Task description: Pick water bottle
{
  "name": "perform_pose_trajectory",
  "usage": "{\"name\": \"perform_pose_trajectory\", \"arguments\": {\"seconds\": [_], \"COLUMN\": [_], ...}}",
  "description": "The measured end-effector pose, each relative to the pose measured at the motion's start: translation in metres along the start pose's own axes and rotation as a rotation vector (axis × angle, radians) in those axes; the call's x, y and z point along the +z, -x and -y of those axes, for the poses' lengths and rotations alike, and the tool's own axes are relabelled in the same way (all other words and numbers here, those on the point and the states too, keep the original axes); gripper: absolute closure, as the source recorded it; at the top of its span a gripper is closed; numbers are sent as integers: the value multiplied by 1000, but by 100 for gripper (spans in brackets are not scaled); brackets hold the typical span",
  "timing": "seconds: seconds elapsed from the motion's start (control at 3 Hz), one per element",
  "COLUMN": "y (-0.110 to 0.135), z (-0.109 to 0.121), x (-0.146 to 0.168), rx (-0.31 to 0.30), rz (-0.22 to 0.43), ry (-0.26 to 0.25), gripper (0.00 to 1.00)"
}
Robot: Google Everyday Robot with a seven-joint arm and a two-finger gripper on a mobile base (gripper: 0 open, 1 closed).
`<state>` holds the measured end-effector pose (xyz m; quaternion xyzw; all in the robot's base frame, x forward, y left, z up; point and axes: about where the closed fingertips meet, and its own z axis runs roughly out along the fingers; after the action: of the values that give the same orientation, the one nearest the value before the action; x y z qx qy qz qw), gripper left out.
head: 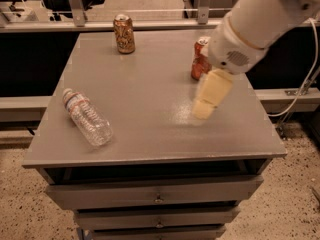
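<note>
Drawers (pixel 159 198) of grey metal, shut and each with a small central knob, stacked below a smooth, flat grey cabinet top (pixel 150 139), with speckled floor (pixel 20 209) around the base. On the near left part of that top lay the water bottle (pixel 86 118) on its side, a clear ribbed plastic cylinder with a white cap pointing to the far left and a banded label near the neck; what it held could not be told. Right of centre, well apart from the bottle, hung the cream-coloured gripper (pixel 203 110) over the top, blurred, so whether it was open or closed could not be told. Behind its white rounded arm (pixel 260 24) stood an orange soda can (pixel 199 66), partly hidden. Farthest back, a brown-gold soda can (pixel 124 33) stood upright near the rear edge.
</note>
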<state>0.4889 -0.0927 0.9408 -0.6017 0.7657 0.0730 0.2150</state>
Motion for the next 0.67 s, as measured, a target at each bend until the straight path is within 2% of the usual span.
{"name": "perform_pose_trajectory", "arguments": {"seconds": [0.33,0.67], "y": [55,55], "z": [1,0], "x": [36,34], "rx": [62,62], "rz": [66,71], "ry": [62,65], "gripper": [0,0]}}
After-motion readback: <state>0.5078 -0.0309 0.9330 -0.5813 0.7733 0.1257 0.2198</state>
